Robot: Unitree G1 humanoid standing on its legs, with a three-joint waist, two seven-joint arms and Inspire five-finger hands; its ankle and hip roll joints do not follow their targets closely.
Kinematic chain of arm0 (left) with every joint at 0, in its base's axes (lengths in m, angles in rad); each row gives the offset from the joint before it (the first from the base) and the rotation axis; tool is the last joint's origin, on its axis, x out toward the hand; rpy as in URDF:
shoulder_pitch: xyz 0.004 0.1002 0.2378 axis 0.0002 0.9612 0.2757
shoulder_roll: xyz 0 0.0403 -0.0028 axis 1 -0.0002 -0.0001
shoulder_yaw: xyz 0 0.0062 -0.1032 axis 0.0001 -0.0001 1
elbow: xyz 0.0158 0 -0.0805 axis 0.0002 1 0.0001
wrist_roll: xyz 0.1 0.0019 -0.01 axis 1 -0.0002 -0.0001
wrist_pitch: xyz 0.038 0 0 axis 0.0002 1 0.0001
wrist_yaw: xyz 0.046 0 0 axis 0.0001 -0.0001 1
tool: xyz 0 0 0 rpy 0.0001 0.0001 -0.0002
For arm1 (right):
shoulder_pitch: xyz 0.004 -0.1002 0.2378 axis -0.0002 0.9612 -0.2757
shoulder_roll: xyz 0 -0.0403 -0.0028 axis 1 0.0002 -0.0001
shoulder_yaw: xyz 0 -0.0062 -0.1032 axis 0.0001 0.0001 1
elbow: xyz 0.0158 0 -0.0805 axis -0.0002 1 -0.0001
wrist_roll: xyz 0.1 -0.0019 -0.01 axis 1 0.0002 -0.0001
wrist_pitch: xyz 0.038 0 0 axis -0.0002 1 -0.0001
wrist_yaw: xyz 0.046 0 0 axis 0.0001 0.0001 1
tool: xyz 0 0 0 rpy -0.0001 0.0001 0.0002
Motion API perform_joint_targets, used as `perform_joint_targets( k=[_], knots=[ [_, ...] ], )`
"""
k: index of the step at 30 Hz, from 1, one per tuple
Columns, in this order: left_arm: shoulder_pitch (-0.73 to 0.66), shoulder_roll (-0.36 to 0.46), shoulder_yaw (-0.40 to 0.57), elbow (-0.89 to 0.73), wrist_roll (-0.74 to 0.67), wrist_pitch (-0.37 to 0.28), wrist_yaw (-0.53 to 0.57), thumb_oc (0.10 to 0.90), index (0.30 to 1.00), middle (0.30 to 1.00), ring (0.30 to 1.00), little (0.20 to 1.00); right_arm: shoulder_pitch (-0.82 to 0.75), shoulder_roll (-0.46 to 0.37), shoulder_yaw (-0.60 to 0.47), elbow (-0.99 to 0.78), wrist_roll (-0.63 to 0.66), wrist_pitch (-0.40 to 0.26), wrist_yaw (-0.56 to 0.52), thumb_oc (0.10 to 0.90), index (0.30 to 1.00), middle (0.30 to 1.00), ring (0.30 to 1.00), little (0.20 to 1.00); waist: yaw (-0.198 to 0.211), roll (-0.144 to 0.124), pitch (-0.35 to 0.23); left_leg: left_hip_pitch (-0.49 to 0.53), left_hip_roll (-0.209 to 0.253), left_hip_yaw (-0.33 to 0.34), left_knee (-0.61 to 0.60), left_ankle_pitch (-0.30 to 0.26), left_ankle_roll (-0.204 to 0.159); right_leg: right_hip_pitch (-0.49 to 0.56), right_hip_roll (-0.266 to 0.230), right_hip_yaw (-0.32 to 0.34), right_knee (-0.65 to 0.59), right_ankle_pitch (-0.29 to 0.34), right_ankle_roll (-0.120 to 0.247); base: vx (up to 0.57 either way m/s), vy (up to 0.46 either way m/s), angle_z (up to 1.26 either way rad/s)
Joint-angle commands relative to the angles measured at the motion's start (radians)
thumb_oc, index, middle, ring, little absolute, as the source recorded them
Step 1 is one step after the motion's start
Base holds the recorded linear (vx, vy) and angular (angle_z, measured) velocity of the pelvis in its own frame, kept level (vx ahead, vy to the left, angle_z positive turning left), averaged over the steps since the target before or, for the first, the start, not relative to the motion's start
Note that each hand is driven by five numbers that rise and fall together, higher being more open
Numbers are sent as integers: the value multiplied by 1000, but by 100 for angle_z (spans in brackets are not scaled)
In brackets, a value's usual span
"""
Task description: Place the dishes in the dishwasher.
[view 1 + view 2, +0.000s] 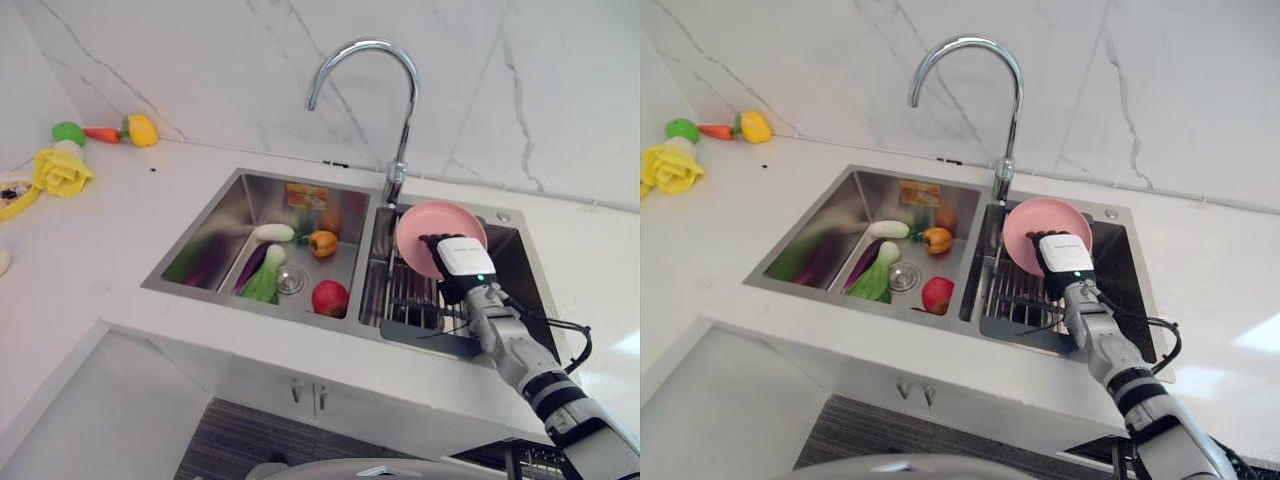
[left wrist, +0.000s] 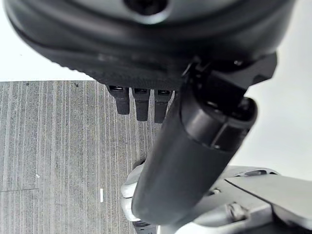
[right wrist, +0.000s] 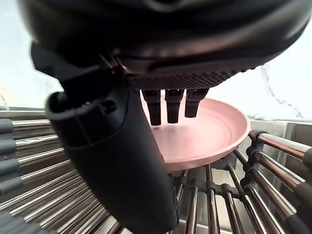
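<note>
A pink plate [image 1: 425, 232] stands tilted on edge in the wire dish rack [image 1: 400, 295] over the left part of the right basin of the sink. My right hand [image 1: 460, 265] is just in front of the plate, open. In the right wrist view its straight fingers [image 3: 168, 105] reach to the plate's [image 3: 209, 131] inner face, and the thumb stays apart over the rack bars [image 3: 273, 146]. Whether the fingertips touch the plate I cannot tell. My left hand [image 2: 141, 102] hangs low over the grey striped floor, fingers straight, holding nothing.
A tall chrome faucet [image 1: 400, 100] rises behind the divider between the basins. The left basin holds a red apple [image 1: 330, 297], an orange pepper [image 1: 322, 242], leafy greens [image 1: 265, 280] and a white radish [image 1: 272, 232]. Toy food, including a yellow flower [image 1: 62, 170], lies on the counter's far left.
</note>
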Motion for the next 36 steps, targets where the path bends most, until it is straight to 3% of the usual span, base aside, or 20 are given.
perform_joint_targets(
  k=[1,8,9,10,11,22,36],
  knots=[
    [-71,-4,-62,60,-1,-22,25,800,900,900,900,900,-183,-19,16,65,-23,32,-87,800,900,900,900,900,65,35,-42,35,32,-13,37,-159,5,-54,-52,-29,46,-18,44,0,0,0],
    [-65,-2,-82,57,4,-26,26,800,900,900,900,900,-214,2,24,123,-16,48,-145,800,900,900,900,900,77,39,-43,34,30,-20,38,-158,5,-51,-57,-36,47,-15,45,4,1,4],
    [-64,-1,-83,56,5,-26,26,800,900,900,900,900,-221,0,23,117,-14,48,-147,676,714,714,714,714,77,39,-43,34,29,-20,38,-159,5,-51,-57,-36,48,-15,45,8,-2,6],
    [-64,0,-83,55,6,-27,26,800,900,900,900,900,-222,0,20,111,-9,49,-152,441,361,361,361,361,79,40,-43,34,29,-21,39,-159,6,-51,-58,-36,48,-15,45,13,-4,4],
    [-62,-1,-85,55,8,-28,27,800,900,900,900,900,-225,0,13,113,-1,50,-163,400,300,300,300,300,79,40,-43,34,29,-23,39,-159,6,-51,-59,-37,48,-14,45,0,0,0],
    [-53,-15,-101,45,6,-27,34,800,900,900,900,900,-242,-22,-41,68,42,62,-226,400,300,300,300,300,81,46,-43,31,28,-31,39,-158,7,-52,-59,-37,49,-16,43,0,0,0],
    [-47,-29,-94,49,-6,-22,40,800,900,900,900,900,-232,-49,-117,-101,97,27,-252,400,300,300,300,300,68,43,-44,48,34,-17,53,-171,10,-53,-53,-14,54,-21,39,-2,1,1]
  ],
)
